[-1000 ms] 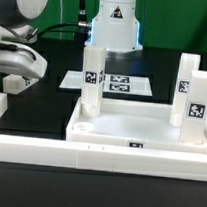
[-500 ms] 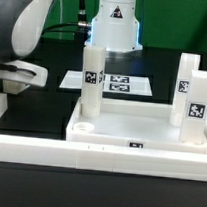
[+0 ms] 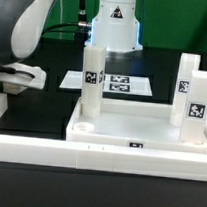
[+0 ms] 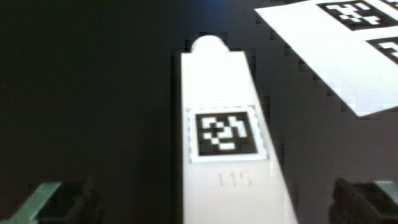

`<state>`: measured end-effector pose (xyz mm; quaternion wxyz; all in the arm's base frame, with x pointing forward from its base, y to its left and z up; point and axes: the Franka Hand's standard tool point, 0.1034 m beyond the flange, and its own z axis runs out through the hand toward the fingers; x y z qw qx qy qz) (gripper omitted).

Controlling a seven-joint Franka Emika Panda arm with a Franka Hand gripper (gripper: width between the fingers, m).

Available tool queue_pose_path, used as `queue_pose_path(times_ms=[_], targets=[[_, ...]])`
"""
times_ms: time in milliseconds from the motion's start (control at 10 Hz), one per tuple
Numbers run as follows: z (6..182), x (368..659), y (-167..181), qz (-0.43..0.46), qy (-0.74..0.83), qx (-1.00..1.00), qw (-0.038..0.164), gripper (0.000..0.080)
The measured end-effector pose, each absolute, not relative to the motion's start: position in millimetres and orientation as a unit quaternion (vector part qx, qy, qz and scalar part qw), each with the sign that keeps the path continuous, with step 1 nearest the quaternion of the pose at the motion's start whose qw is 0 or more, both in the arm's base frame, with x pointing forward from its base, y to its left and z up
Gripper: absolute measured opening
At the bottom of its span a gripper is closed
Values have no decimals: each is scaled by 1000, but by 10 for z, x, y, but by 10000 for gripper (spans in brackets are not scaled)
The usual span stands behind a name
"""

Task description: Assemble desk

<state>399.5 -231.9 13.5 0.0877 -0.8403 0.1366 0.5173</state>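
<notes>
Claw [image 4: 210, 200] is wide open w/ nothing held. Its two fingers [image 4: 54, 200] stand apart on either side of a loose leg [image 4: 217, 110], no contact visible. That leg lies flat on the black desk [image 4: 89, 80], tag facing up, rounded tip pointing away from the claw. A corner of the marker board [image 4: 347, 45] lies near the tip.

Exterior view: arm is at far left, low over the desk. Tray top [image 3: 140, 129] sits center-right, near side. Three legs stand upright in it: one at its left far corner [image 3: 91, 76], two on the right, [image 3: 185, 82] & [image 3: 196, 110]. Marker board lies just behind the tray.
</notes>
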Motion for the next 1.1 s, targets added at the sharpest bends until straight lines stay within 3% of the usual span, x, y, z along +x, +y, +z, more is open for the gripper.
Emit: queue_pose_path(times_ms=[300,500,800,1000,1100], targets=[[96,4002,-2308,514,138,-843,84,622],[96,3999,-2315,514,138,-843,84,285],[138,4024,-2316,511,138,-844,85,288],[352,4126,-2244,500,138,-852,80,288],[507,4177,-2156,499,158,-850,67,288]])
